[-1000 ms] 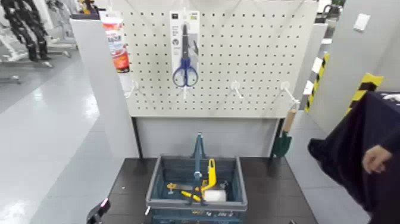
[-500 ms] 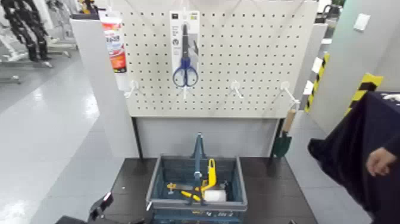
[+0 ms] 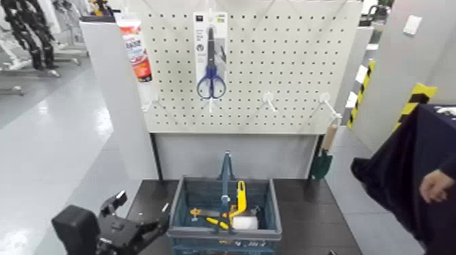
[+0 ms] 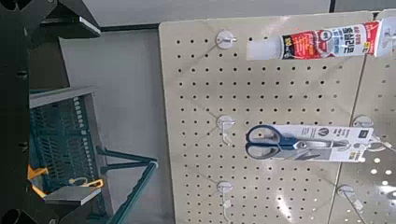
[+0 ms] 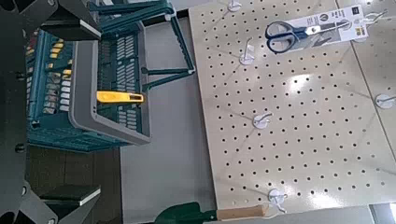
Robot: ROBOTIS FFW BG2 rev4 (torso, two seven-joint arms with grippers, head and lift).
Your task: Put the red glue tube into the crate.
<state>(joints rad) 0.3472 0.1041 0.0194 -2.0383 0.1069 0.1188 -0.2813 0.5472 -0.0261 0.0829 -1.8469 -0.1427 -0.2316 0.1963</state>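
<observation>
Hanging at the upper left corner of the pegboard (image 3: 271,68), the red glue tube (image 3: 136,49) has not been taken, so the step in hand reads as the approach to it. The left gripper (image 3: 132,227) sits low at the left of the head view, near the front left corner of the crate (image 3: 178,203) and well below the tube; whether it is apart or together cannot be told from these views. The right gripper does not appear in the head view, and its own wrist view shows the crate and pegboard, with only dark frame parts along the left edge, so its state cannot be told either.

The tube's long axis runs close to vertical, leaning slightly, with its pale cap (image 3: 146,103) pointing down and its flat end up at the board's top edge. The left wrist view shows the same tube (image 4: 322,43), apart from the scissors card (image 4: 304,143) hanging further along the board.

The next move likely calls for raising the left arm a long way up to the tube, closing across its body rather than along it, and freeing it from its hanger before carrying it down to the crate, which already holds yellow-handled tools (image 3: 239,198). A person's hand (image 3: 434,184) shows at the right edge.
</observation>
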